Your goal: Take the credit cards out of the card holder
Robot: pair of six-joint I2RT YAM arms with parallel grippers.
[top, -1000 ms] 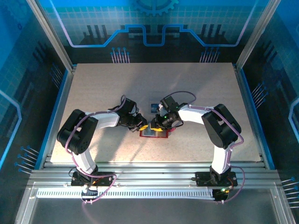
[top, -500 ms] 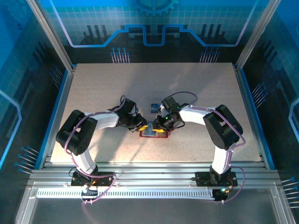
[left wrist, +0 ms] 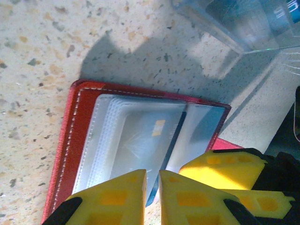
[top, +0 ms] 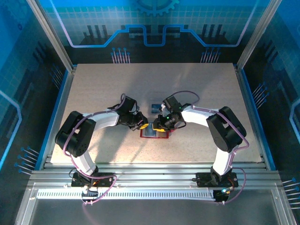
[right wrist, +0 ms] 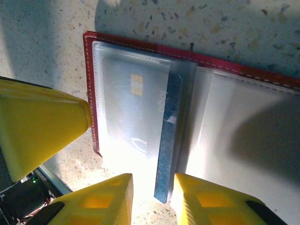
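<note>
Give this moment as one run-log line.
card holder: open | blue card: inside it | left gripper: shut, at holder | right gripper: open, astride card

Red card holder (right wrist: pixel 243 140) flat open, blue credit card (right wrist: pixel 168 136) inside.

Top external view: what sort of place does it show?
Probably a robot test cell or demo booth: a speckled table inside a metal frame, blue panels printed with circuit and gear graphics, and a left arm and right arm bolted at the near edge.
</note>
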